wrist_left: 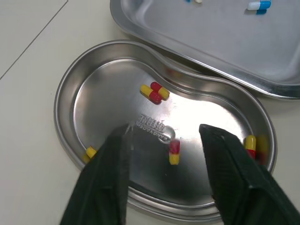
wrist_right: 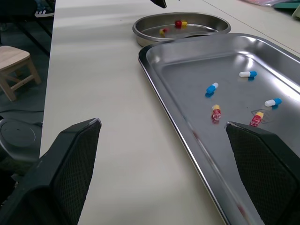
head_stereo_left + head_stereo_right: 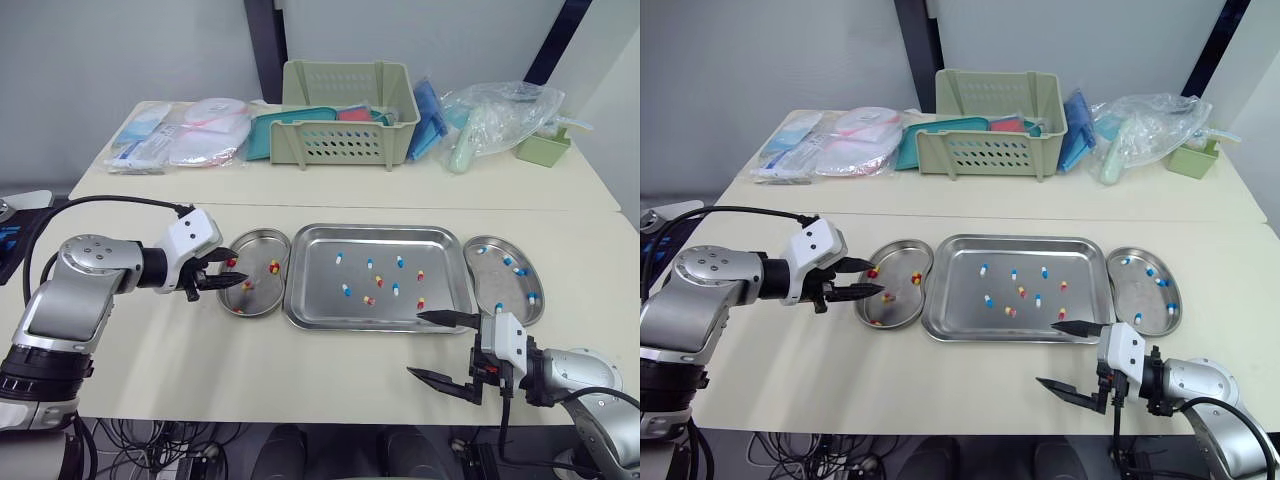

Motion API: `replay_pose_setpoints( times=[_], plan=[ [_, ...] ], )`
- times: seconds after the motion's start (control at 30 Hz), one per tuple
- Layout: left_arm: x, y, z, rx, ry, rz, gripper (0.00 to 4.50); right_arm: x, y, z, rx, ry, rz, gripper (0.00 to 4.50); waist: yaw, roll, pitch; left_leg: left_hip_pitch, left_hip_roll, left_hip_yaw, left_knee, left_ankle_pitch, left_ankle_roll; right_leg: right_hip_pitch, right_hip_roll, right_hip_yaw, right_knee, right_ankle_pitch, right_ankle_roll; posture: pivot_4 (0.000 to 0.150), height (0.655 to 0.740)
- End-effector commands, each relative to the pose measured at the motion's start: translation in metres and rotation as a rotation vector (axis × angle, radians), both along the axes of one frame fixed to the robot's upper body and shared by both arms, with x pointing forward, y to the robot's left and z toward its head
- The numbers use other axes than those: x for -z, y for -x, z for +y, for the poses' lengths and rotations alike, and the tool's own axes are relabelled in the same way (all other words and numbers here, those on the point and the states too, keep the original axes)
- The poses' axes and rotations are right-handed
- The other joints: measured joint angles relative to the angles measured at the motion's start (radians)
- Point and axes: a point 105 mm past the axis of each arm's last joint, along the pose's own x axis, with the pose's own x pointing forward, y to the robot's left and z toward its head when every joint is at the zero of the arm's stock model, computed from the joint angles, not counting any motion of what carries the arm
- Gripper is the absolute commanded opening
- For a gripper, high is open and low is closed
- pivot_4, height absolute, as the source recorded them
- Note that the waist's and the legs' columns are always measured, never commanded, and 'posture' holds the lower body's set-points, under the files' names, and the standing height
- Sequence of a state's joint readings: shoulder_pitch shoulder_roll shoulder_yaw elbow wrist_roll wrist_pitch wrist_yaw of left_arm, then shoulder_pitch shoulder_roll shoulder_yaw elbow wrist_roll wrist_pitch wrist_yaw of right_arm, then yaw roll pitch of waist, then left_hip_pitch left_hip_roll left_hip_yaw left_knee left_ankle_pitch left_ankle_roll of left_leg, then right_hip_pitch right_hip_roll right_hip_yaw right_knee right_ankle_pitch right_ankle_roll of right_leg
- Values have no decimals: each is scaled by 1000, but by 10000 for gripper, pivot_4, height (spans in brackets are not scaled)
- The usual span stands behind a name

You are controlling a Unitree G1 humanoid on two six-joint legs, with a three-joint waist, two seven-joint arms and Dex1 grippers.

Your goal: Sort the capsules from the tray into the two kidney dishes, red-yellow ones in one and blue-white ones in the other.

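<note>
Closest in, the right pincer (image 3: pixel 415 345) hovers over the bare table (image 3: pixel 300 370), its two black fingers spread wide with nothing between them. Its farther finger lies level with the near rim of the steel tray (image 3: pixel 375 327). Just beyond that finger, blue-white capsules (image 3: pixel 346 290) and red-yellow capsules (image 3: pixel 420 302) lie scattered and mixed on the tray floor. Beyond this pincer and to its right, just beside the tray, the right kidney dish (image 3: pixel 500 285) holds several blue-white ones.

Across the tray, the left pincer (image 3: pixel 238 272) hangs over the left kidney dish (image 3: pixel 262 236), fingers apart and empty. A few red-yellow ones lie in the dish beneath it, one of them between its fingertips.

Well beyond both pincers stand a green basket (image 3: pixel 345 110), flat packets (image 3: pixel 165 140) and a clear plastic bag (image 3: pixel 500 115).
</note>
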State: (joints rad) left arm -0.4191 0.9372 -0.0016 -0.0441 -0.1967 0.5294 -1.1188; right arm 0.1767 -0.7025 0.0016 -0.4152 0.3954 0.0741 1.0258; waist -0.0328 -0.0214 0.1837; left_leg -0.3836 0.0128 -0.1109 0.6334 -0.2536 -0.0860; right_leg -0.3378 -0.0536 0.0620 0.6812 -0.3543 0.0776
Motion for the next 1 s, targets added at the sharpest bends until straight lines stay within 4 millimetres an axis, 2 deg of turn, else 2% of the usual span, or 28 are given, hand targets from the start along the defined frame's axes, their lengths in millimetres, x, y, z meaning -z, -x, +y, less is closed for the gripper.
replay_pose_setpoints(
  times=[0.03, 0.2, 0.3, 0.4, 0.6, 0.7, 0.77, 0.87, 0.9, 1.0],
  plan=[
    [-17, -3, 0, 3, 11, -72, 36785, -6, 0, 1, -14, -3, -39, 45000, 0, 0, 0, 0, 0, 0, 0, 0, 0, 0, 0, 0, 0, 0, 0, 1500, 7400],
    [-24, 0, 15, -55, 70, -112, 36785, -8, -1, -2, 4, 1, -55, 45000, -3, 0, 0, 0, 0, 0, 0, 0, 0, 0, 0, 0, 0, 0, 0, 1500, 7400],
    [-28, 6, 36, -170, 132, -139, 36785, -11, 0, -8, 39, 4, -67, 45000, -4, 0, 0, 0, 0, 0, 0, 0, 0, 0, 0, 0, 0, 0, 0, 1500, 7400],
    [-26, 16, 63, -297, 181, -163, 36785, -18, -1, -23, 119, -5, -60, 45000, -4, 0, 0, 0, 0, 0, 0, 0, 0, 0, 0, 0, 0, 0, 0, 1500, 7400],
    [-2, 48, 123, -567, 232, -216, 36785, -29, -1, -80, 308, 59, -46, 45000, 1, 0, 0, 1, 0, 1, -1, 0, 0, 0, -1, 1, 0, 0, 0, 1500, 7400],
    [19, 71, 147, -692, 253, -211, 36785, -32, 0, -118, 419, 121, -36, 45000, 1, 0, 0, 1, 0, 1, -1, 0, 0, 0, -1, 1, -1, 0, 0, 1500, 7400],
    [26, 80, 153, -733, 254, -222, 36785, -32, 2, -136, 461, 149, -30, 45000, 1, 0, 0, 1, 0, 2, -2, 0, 0, 1, -1, 2, -1, 0, 0, 1500, 7400],
    [42, 101, 168, -822, 303, -226, 42089, -26, 5, -176, 598, 214, 3, 45000, 1, -1, -1, 2, 0, 2, -2, 0, 0, 1, -1, 2, -1, 0, 0, 1500, 7400],
    [47, 106, 170, -835, 305, -219, 44836, -26, 6, -184, 633, 219, 8, 45000, 1, -1, -1, 2, 0, 2, -2, 0, 0, 1, -1, 2, -1, 0, 0, 1500, 7400],
    [56, 116, 172, -854, 300, -203, 44836, -25, 6, -198, 689, 216, 22, 45000, 0, -2, -1, 2, 0, 3, -2, 0, 0, 1, -1, 2, -1, 0, 0, 1500, 7400]
  ],
)
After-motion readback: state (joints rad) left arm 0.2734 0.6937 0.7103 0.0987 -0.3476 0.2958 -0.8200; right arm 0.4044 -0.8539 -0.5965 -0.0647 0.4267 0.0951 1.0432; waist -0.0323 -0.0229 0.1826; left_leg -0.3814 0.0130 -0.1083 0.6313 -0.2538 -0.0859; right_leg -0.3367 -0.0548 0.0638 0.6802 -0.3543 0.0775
